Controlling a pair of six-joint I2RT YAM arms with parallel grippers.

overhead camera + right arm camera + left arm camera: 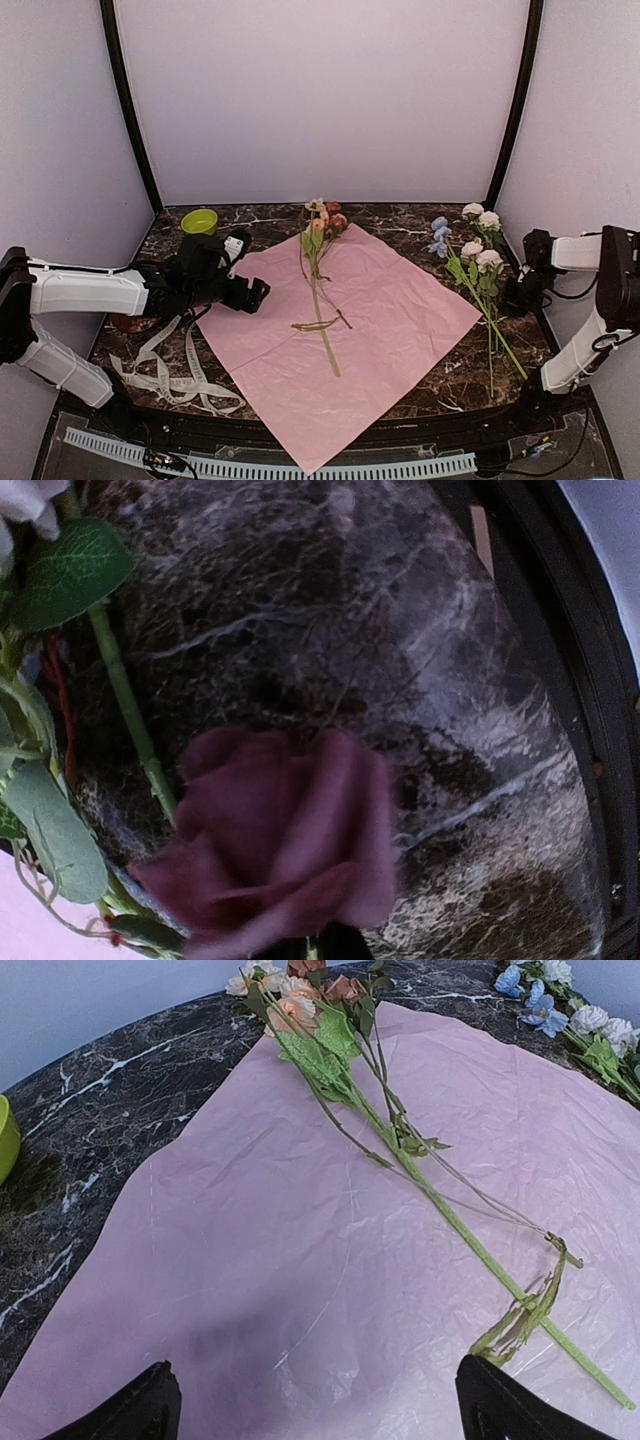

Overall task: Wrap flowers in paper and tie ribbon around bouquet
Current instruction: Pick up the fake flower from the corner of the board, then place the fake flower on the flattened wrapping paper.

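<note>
Peach-and-orange flower stem (318, 270) is lying across the spread pink paper (400, 310).

The paper is lying flat on the marble table (440, 385), and its near corner is hanging over the front edge. The stem is running from the far corner toward the middle, blooms at the far end. The blue and white flowers (470, 262) are resting on the table just beside the paper's right edge. The cream ribbon (170, 370) is looping on the table near the paper's left side. The left gripper (252, 294) is hovering over that left edge, jaws wide and holding nothing. The right gripper (522, 290) is sitting low beside the blue and white flowers. Its wrist view is showing a blurred dark purple rose (290, 850) up close, and its jaws are nearly shut. A green bowl (200, 221) is sitting at the far left.
</note>
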